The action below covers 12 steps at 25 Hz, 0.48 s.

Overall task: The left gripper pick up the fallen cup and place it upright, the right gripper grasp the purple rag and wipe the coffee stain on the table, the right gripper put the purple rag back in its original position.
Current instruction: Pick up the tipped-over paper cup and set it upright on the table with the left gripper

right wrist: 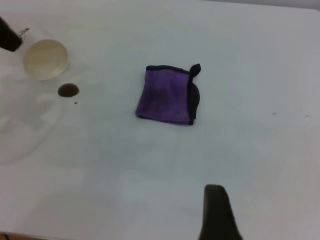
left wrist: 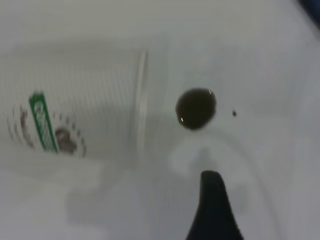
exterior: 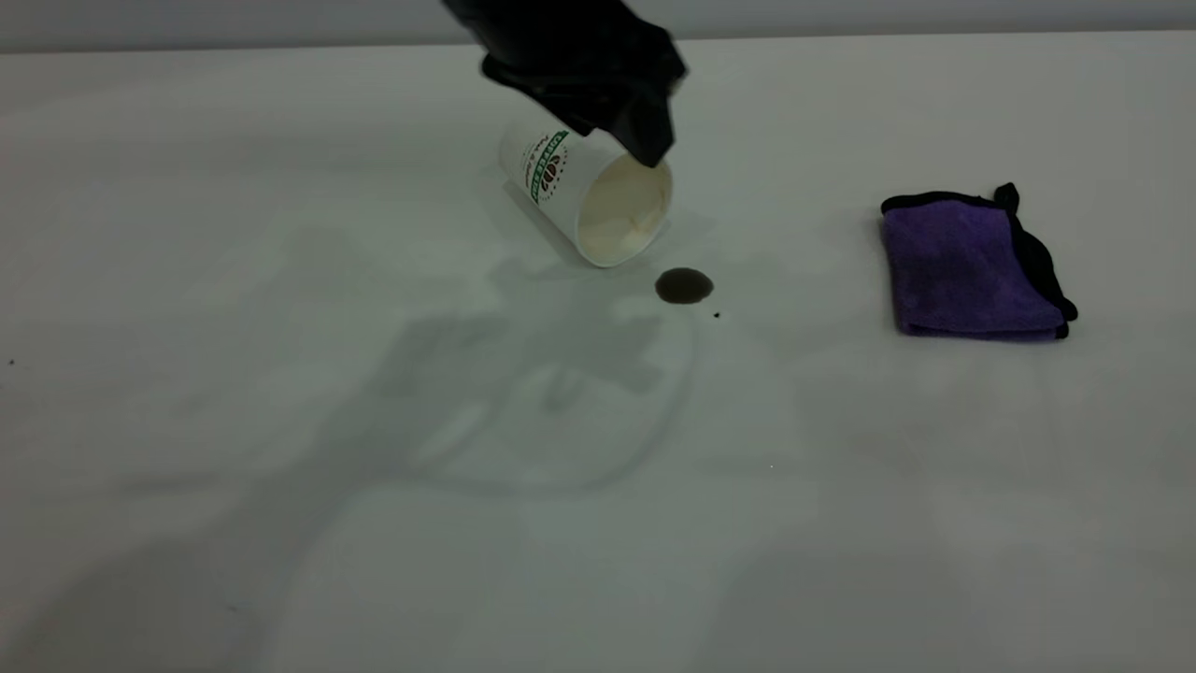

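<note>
The fallen cup (exterior: 589, 192) lies on its side on the table (exterior: 280, 421), its cream mouth facing the coffee stain (exterior: 684, 285). My left gripper (exterior: 640, 140) hangs well above the table, near the cup's mouth, open, with nothing in it. In the left wrist view one finger (left wrist: 212, 205) shows, apart from the cup (left wrist: 75, 100) and near the stain (left wrist: 196, 108). The purple rag (exterior: 972, 266) lies folded at the right. My right gripper is out of the exterior view. One of its fingers (right wrist: 216, 207) shows high over bare table, short of the rag (right wrist: 167, 95), open and empty.
A tiny black speck (exterior: 717, 315) lies just past the stain. The table's far edge (exterior: 841, 37) meets a grey wall. The right wrist view also shows the cup (right wrist: 45, 59) and the stain (right wrist: 68, 90) far off.
</note>
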{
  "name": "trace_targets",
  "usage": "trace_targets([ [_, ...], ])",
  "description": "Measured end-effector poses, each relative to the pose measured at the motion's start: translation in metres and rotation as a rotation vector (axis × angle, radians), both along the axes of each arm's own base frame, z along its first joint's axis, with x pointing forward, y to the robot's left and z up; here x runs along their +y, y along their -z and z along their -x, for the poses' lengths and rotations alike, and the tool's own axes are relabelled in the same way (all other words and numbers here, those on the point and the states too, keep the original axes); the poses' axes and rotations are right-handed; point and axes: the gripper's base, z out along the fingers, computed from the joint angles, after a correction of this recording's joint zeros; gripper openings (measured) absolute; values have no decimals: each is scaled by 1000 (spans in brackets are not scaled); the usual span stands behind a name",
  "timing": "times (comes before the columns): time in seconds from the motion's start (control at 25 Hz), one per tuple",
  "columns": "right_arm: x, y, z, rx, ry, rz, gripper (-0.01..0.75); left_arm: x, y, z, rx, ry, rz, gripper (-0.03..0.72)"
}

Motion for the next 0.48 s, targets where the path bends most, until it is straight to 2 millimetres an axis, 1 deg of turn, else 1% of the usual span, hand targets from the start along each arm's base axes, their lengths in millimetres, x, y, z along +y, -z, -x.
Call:
trace_targets([
  [0.08, 0, 0, 0, 0, 0, 0, 536, -11, -3, -1, -13, 15, -45, 569],
  [0.16, 0, 0, 0, 0, 0, 0, 536, -18, -8, 1, -24, 40, -131, 569],
  [0.24, 0, 0, 0, 0, 0, 0, 536, -19, -15, 0, -50, 16, -207, 569],
  [0.32, 0, 0, 0, 0, 0, 0, 536, -15, -19, -5, -97, -19, -274, 569],
  [0.4, 0, 0, 0, 0, 0, 0, 536, -12, -17, -9, -118, -75, -307, 569],
  [0.48, 0, 0, 0, 0, 0, 0, 536, -11, -5, -13, -123, -126, -324, 569],
])
